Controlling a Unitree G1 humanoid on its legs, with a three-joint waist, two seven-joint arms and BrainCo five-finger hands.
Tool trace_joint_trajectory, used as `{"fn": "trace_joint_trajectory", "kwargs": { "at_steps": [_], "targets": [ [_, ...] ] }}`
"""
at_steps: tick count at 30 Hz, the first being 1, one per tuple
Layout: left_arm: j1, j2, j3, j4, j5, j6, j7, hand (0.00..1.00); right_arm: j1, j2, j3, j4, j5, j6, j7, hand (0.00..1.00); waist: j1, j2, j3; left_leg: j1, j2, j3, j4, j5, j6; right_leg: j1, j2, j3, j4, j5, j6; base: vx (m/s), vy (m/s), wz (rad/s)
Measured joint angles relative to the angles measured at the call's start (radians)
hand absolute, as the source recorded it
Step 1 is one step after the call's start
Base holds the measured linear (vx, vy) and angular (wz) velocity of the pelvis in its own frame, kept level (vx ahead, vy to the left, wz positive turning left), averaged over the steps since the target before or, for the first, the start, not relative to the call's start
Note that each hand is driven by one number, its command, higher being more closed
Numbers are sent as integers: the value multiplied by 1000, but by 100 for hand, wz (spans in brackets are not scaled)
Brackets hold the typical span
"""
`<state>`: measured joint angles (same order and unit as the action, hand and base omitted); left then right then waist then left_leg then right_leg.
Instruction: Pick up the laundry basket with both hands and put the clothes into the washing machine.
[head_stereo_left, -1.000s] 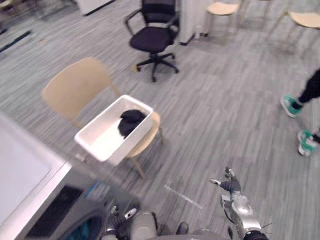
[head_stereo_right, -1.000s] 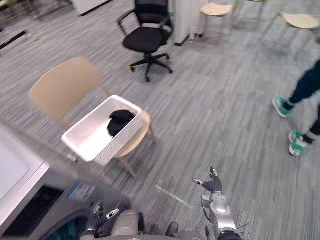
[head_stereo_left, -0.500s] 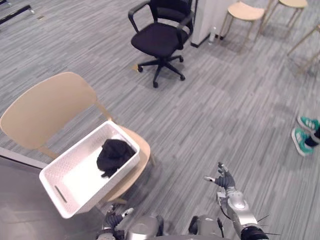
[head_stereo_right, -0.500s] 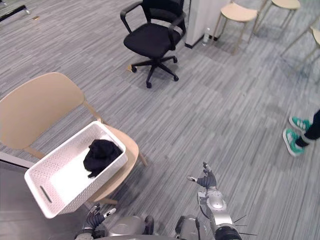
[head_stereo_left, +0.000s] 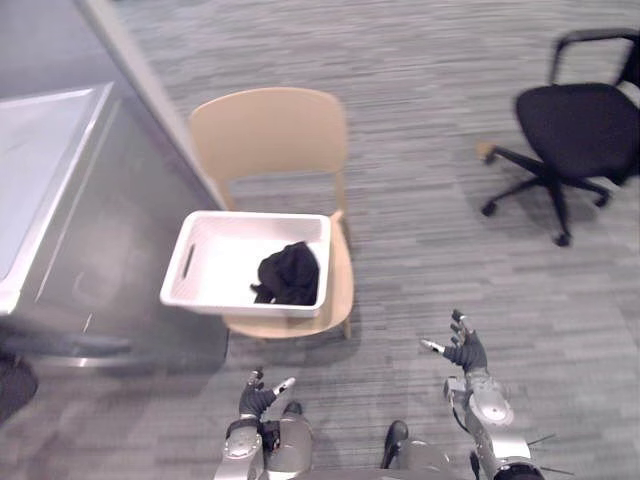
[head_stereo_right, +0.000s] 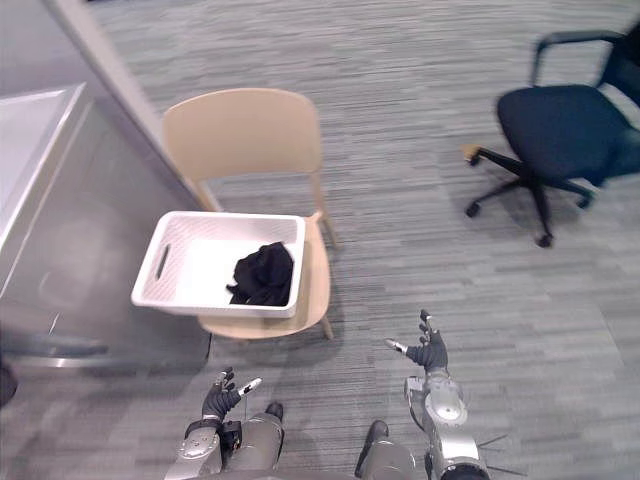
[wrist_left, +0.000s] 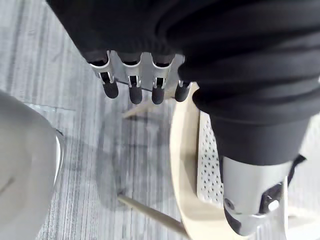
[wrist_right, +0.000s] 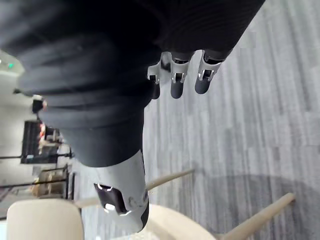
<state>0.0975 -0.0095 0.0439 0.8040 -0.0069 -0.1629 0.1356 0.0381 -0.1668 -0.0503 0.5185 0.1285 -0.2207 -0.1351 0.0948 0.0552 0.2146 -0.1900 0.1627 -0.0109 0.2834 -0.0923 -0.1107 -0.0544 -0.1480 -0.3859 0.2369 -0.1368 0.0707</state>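
A grey washing machine (head_stereo_left: 100, 240) stands at the left, with a beige chair (head_stereo_left: 268, 135) just right of it and a black office chair (head_stereo_left: 575, 118) at the far right. On the beige chair's seat sits the white laundry basket (head_stereo_left: 255, 214), holding black clothes (head_stereo_left: 288, 274) at its right end. Nearer, the left hand (head_stereo_left: 256, 398) and right hand (head_stereo_left: 466, 352) hover apart from the basket, fingers straight and empty.

A beige chair (head_stereo_left: 270, 135) stands on grey striped carpet (head_stereo_left: 420, 230); 1 black wheeled office chair (head_stereo_left: 575, 125) sits well apart, to its right
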Motion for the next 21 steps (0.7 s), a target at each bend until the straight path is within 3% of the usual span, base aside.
{"fn": "trace_joint_trajectory", "kwargs": {
  "at_steps": [2,3,4,5,8,11,12,14,15,16,19,21],
  "targets": [
    [-3,7,-17,18,0,2,-1,0,9,5,-44,8,0,1,-13,0,-19,1,-5,-4,12,270,-38,11,39,42,-33,-117,-16,-1,2,43,102,139],
    [-4,11,-18,23,0,2,-1,0,11,7,-54,8,0,2,-17,0,-27,2,-7,-8,9,321,-38,19,56,55,-43,-144,-17,-4,7,40,178,125],
    [-8,29,-35,30,0,2,-1,0,19,23,-66,8,0,3,-20,0,-28,-17,-12,-16,-12,347,-40,36,80,74,-63,-183,-28,-4,16,17,132,96],
    [-3,51,-44,31,0,2,0,0,32,44,-66,7,-1,3,-18,0,-23,-37,-25,-19,-36,342,-54,44,86,92,-72,-217,-55,0,27,27,140,83],
    [-2,74,-62,40,1,1,-1,0,34,75,-68,6,-5,4,-18,0,-29,-62,-41,0,-100,291,-141,89,102,127,-92,-269,-97,11,54,11,102,68],
    [3,87,-88,54,1,0,-3,0,27,77,-74,-13,-30,10,-19,0,-27,-63,-41,26,-157,265,-185,93,125,137,-155,-301,-19,-23,89,-46,138,57],
    [9,94,-107,55,1,0,-3,0,32,76,-70,-52,-64,14,-19,0,-32,-64,-39,52,-179,263,-186,53,135,109,-221,-286,141,-54,74,-49,132,31],
    [13,104,-119,54,1,-1,-3,0,34,75,-68,-85,-85,17,-19,0,-32,-63,-40,69,-183,260,-184,49,142,63,-253,-210,263,-44,13,-19,127,11],
    [14,116,-122,53,1,-2,-3,0,31,71,-55,-123,-104,18,-20,0,-33,-63,-40,79,-179,250,-180,44,150,-4,-247,-93,349,-34,-31,3,109,7],
    [17,126,-121,53,1,-2,-3,0,28,69,-43,-166,-128,17,-19,0,-40,-73,-45,78,-177,233,-181,44,151,-36,-206,21,359,-71,-12,11,90,23],
    [33,145,-120,50,1,-4,-3,0,13,25,-10,-241,-169,9,-18,0,-67,-82,-49,76,-176,185,-182,48,145,-46,-95,190,236,-120,41,34,9,41],
    [39,153,-116,49,1,-14,-3,0,3,-15,0,-287,-193,5,-18,0,-71,-97,-58,59,-195,152,-175,55,134,-35,-63,219,124,-117,47,43,-45,67]
  ]
}}
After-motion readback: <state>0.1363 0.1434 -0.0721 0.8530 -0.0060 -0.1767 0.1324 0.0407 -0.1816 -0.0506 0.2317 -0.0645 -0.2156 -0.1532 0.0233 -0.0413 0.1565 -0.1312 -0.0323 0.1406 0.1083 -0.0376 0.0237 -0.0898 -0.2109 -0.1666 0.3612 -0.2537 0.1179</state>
